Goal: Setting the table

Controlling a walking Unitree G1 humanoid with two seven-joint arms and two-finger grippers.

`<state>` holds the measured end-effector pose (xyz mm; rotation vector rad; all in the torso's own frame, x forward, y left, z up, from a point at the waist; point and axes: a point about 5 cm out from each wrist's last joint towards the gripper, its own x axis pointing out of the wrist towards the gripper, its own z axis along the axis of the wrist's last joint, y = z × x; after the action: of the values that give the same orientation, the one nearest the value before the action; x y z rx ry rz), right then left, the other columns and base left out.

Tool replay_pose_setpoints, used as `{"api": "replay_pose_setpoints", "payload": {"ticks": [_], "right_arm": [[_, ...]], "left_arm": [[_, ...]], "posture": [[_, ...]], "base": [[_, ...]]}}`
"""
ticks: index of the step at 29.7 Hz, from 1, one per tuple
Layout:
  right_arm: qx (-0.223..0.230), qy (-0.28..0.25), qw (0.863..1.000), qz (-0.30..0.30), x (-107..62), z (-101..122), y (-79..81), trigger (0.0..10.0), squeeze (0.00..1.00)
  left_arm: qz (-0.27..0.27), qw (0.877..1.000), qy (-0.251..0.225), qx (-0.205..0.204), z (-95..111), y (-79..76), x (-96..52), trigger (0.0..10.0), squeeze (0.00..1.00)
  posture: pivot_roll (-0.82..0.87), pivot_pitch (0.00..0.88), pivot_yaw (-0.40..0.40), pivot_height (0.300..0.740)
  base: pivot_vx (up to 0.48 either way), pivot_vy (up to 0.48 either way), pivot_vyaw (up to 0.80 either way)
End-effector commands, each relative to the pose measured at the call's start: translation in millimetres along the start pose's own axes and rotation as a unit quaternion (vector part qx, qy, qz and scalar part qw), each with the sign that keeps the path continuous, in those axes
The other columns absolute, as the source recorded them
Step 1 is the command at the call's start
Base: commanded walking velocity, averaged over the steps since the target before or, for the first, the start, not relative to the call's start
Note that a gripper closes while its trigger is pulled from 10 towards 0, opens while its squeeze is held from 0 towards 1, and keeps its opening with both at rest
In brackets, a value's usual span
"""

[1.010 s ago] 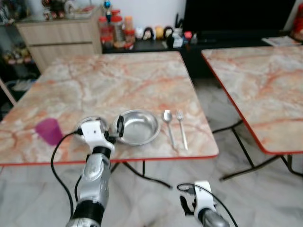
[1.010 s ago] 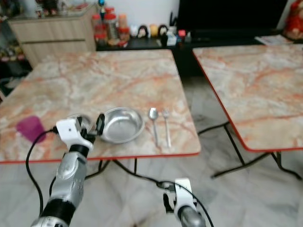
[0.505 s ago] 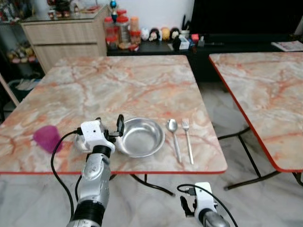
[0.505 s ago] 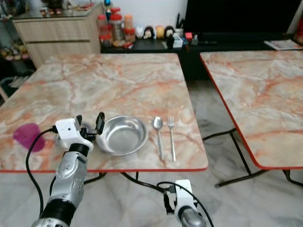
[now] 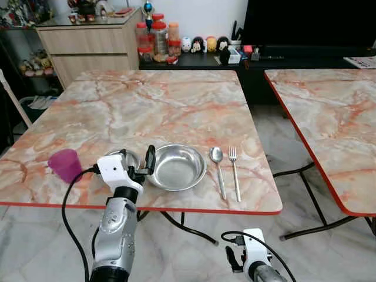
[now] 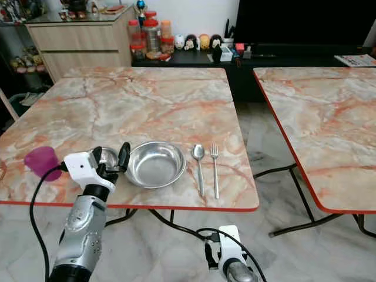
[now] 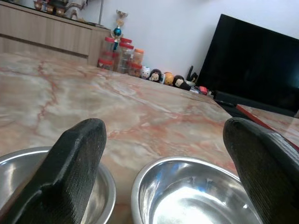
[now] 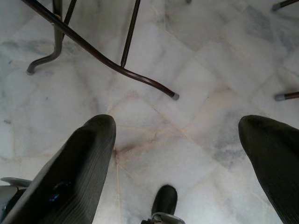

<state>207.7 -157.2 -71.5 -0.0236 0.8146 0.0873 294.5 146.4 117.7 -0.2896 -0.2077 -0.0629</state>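
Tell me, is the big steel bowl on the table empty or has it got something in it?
Empty. The big steel bowl sits upright, its shiny bare bottom showing in the head and left wrist views, beside the spoon.

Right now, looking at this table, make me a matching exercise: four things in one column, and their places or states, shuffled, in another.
Things:
1. purple cup
2. fork
3. large steel bowl
4. right pincer

Places or states:
A. just left of the spoon
B. low over the floor, open
C. near the table's left edge
D. rightmost piece of the setting

Pairs: 1-C, 2-D, 3-A, 4-B
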Motion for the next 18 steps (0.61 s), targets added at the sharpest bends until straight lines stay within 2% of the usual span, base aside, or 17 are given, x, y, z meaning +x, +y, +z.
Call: {"api": "replay_pose_setpoints", "payload": {"ticks": [1,3,4,5,7,9,10,11,13,16,18], "right_arm": [[-0.007,0.001,1.0,0.002,-0.2,-0.3,-0.5,10.0,0.0],[-0.007,0.001,1.0,0.002,-0.2,-0.3,-0.5,10.0,0.0],[-0.009,0.002,1.0,0.003,-0.3,-0.9,-0.3,10.0,0.0],[-0.011,0.003,1.0,0.005,-0.4,-1.7,0.6,10.0,0.0],[-0.011,0.003,1.0,0.005,-0.4,-1.7,0.6,10.0,0.0],[-0.014,0.006,1.0,0.009,-0.5,-3.0,2.6,10.0,0.0],[-0.014,0.006,1.0,0.009,-0.5,-3.0,2.6,10.0,0.0],[-0.016,0.007,1.0,0.011,-0.5,-3.5,3.9,10.0,0.0],[-0.017,0.007,1.0,0.012,-0.5,-3.6,4.5,10.0,0.0],[-0.018,0.007,1.0,0.013,-0.5,-3.8,4.9,10.0,0.0],[-0.017,0.007,1.0,0.012,-0.6,-4.0,4.5,10.0,0.0]], "left_arm": [[-0.03,0.999,0.021,-0.019,6.6,-11.2,-6.6,10.0,0.0],[-0.03,0.999,0.021,-0.019,6.6,-11.2,-6.6,10.0,0.0],[-0.043,0.998,0.034,-0.025,8.9,-14.6,-11.6,10.0,0.0],[-0.075,0.994,0.069,-0.025,6.7,-18.2,-20.4,10.0,0.0],[-0.075,0.994,0.069,-0.025,6.7,-18.2,-20.4,10.0,0.0],[-0.122,0.983,0.14,-0.017,-1.4,-21.1,-34.2,10.0,0.0],[-0.122,0.983,0.14,-0.017,-1.4,-21.1,-34.2,10.0,0.0],[-0.121,0.976,0.183,0.001,-9.5,-16.6,-38.4,10.0,0.0],[-0.104,0.974,0.202,0.02,-14.2,-11.2,-38.6,10.0,0.0],[-0.086,0.971,0.22,0.025,-15.4,-8.8,-40.0,10.0,0.0],[-0.067,0.97,0.233,0.011,-14.2,-7.5,-40.6,10.0,0.0]], "posture": [[0.14,0.0,0.006,0.736],[0.14,0.0,0.006,0.736],[0.14,0.0,0.008,0.736],[0.15,0.0,0.011,0.736],[0.15,0.0,0.011,0.736],[0.16,0.0,0.012,0.736],[0.16,0.0,0.012,0.736],[0.15,0.0,0.013,0.736],[0.15,0.0,0.015,0.736],[0.15,0.0,0.015,0.736],[0.15,0.0,0.016,0.736]], "base": [[0.0,0.0,0.0],[0.0,0.0,0.0],[0.0,0.0,0.0],[0.0,0.0,0.0],[0.0,0.0,0.0],[0.0,0.0,0.0],[0.0,0.0,0.0],[0.0,0.0,0.0],[0.0,0.0,0.0],[0.0,0.0,0.0],[0.0,0.0,0.0]]}}
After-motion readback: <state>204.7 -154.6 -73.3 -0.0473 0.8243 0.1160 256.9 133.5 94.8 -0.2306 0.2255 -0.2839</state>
